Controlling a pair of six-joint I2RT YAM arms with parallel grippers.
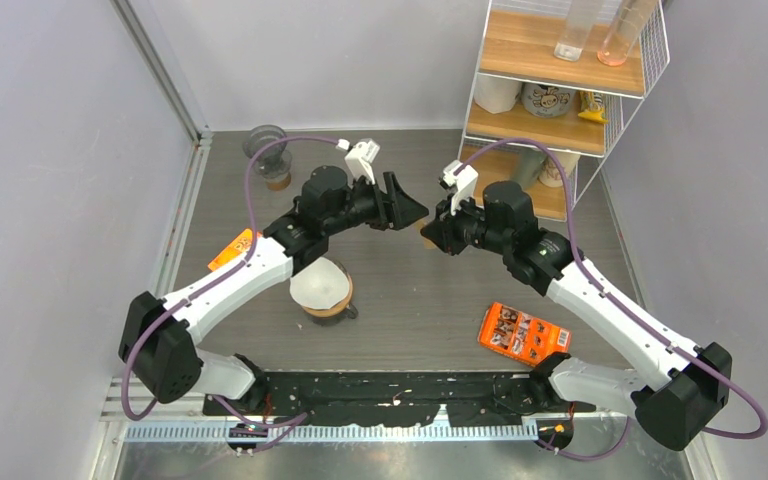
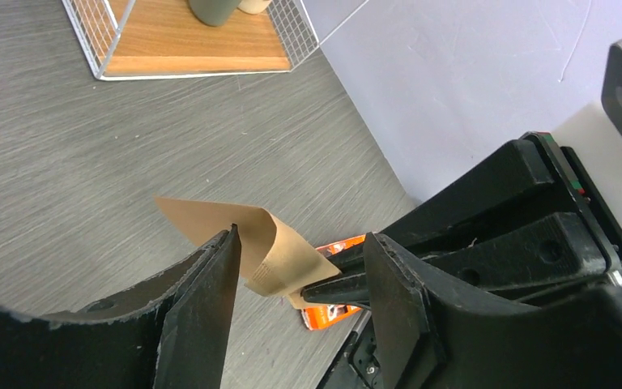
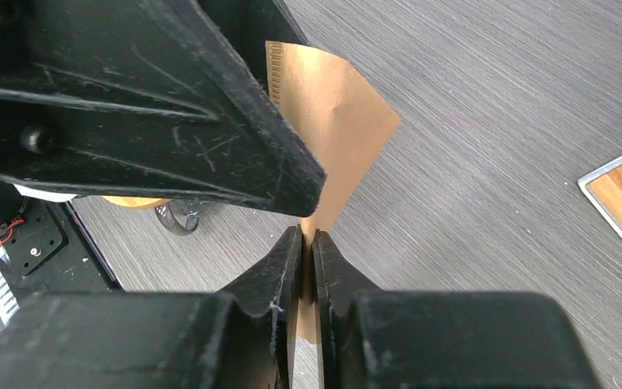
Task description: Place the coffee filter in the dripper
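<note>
The right claw (image 3: 308,237) is pinched shut on the narrow end of the brown coffee filter (image 3: 336,121). The left claw (image 2: 301,239) has its jaws apart, straddling the filter's other edge. Both hang above the table (image 1: 420,310), beyond and right of the dripper (image 1: 322,288), apart from it.

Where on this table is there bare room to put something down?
Bare table lies between the dripper and the orange packet, and at the back, left of the shelf rack. Crowded mid-table: left gripper and right gripper meet at the coffee filter.
</note>
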